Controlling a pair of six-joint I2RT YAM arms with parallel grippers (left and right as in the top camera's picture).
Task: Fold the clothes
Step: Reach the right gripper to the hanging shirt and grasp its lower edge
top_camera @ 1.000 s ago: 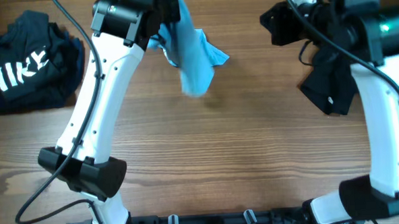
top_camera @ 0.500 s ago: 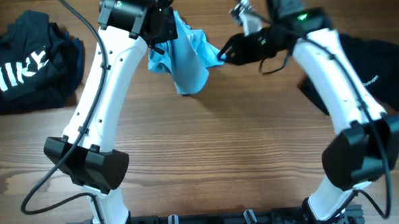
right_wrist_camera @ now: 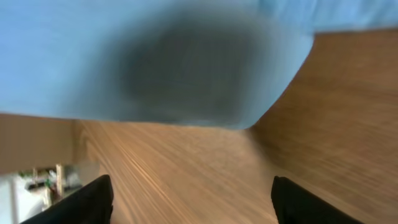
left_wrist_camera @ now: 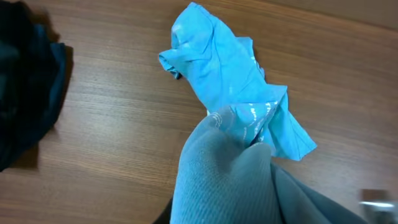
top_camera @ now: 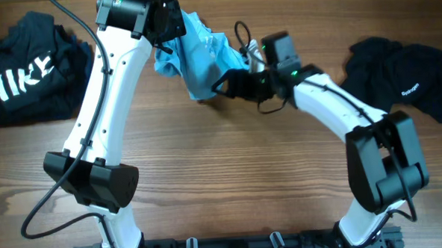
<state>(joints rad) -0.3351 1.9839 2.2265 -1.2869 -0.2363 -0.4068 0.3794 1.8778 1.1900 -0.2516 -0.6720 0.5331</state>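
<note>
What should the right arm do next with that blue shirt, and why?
Probably ease the right gripper forward onto the shirt's hanging edge and close. The left gripper holds the shirt bunched above the table, and the right's fingers stand open just beneath the cloth, gripping nothing.

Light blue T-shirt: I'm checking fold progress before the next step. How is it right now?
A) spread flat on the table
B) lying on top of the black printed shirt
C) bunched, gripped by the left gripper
C: the light blue T-shirt hangs crumpled from the shut left gripper, while the open right gripper sits at its lower edge.
</note>
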